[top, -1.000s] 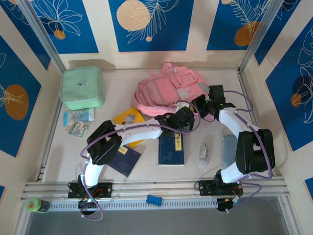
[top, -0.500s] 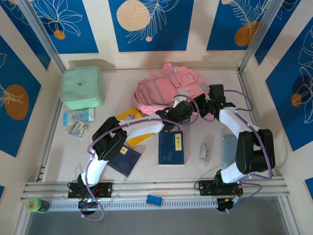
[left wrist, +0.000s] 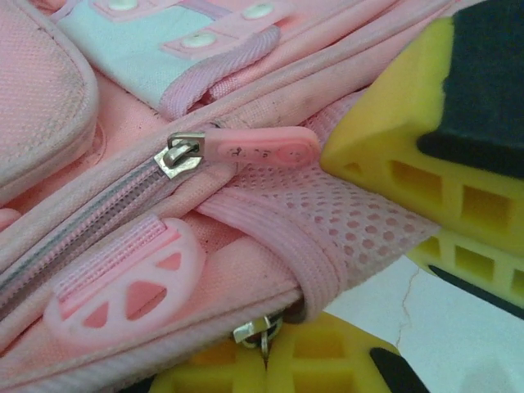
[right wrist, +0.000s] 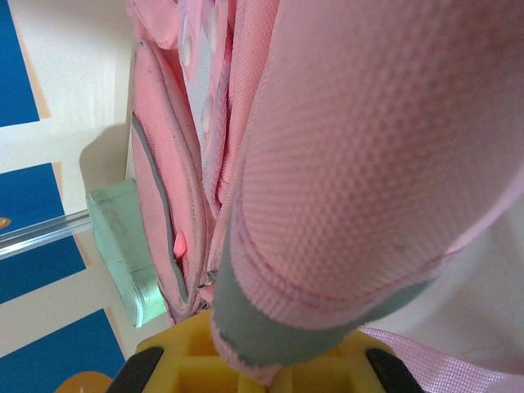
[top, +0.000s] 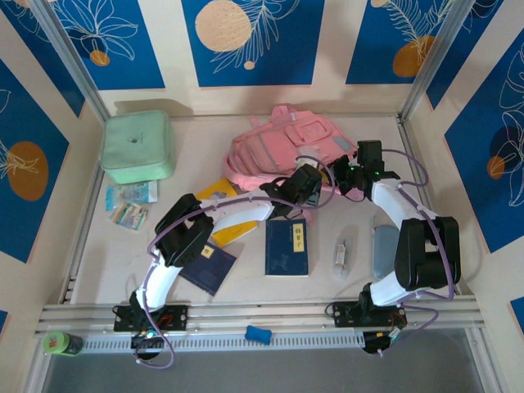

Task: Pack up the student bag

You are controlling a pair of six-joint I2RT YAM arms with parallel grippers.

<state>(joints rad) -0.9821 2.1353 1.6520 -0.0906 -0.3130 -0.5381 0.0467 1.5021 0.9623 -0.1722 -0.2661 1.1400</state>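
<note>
Left arm reached further forward since 1 s ago. Dark blue book [top: 286, 254] near centre, yellow label script too small to read. Left end effector [top: 308, 182] closed at edge of large pink fabric backpack [top: 278, 143], far centre of worktop [top: 205, 147]; grip cannot tell. Right end effector [top: 344, 172] clamped on its padded strap.

Pink student bag [right wrist: 368, 164] fabric pinched between yellow fingers [right wrist: 182, 337]; mint case [right wrist: 120, 239] beyond.

Mint case [top: 137, 146] far left; cards [top: 129, 205] near case; blue book [top: 287, 246] centre; grey pouch [top: 383, 250] right.
</note>
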